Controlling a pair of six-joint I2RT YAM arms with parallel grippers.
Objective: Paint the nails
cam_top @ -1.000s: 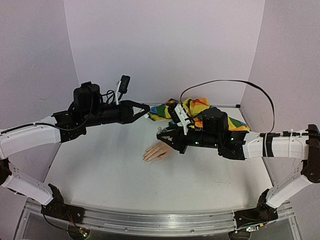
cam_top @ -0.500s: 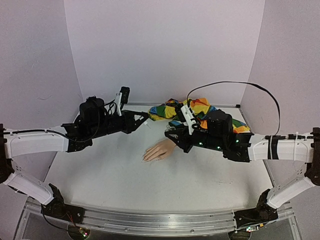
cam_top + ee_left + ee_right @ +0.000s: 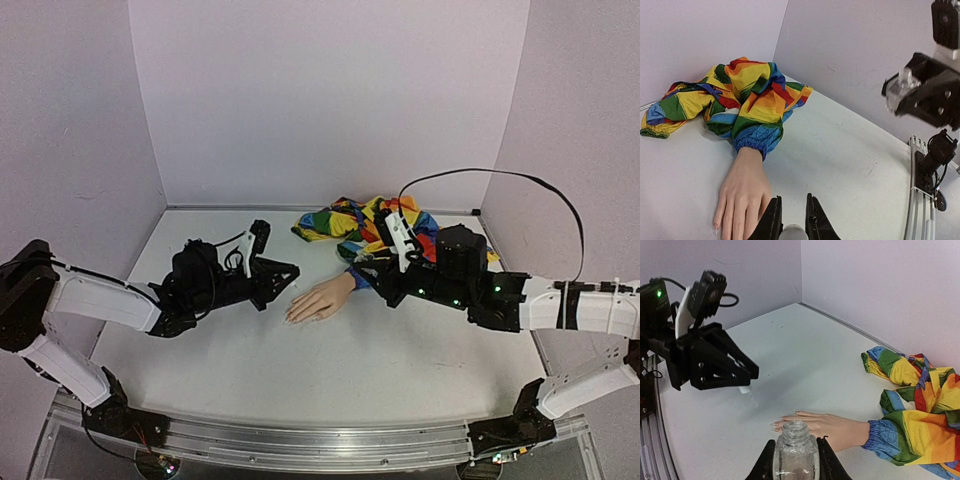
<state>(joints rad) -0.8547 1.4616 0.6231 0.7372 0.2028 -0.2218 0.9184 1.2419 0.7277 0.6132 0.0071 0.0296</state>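
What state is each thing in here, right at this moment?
Clear bottle: uncapped, upright, clamped in the right gripper.
White brush cap: off the bottle, pinched by the left gripper.
Mannequin hand: lying palm down on the table.
Rainbow sleeve: crumpled, cuff at the wrist.
Nails: too small to tell if painted.

Top view: taken from high behind both arm bases, angled down over the whole white surface [image 3: 250,350]. Left wrist view: low, close, past the left tool [image 3: 791,220] toward the peach mannequin hand [image 3: 742,192] and rainbow patchwork sleeve [image 3: 747,95]. Right wrist view: low, past the right tool [image 3: 795,458], facing oppositely. Hand and sleeve are shared by all three.
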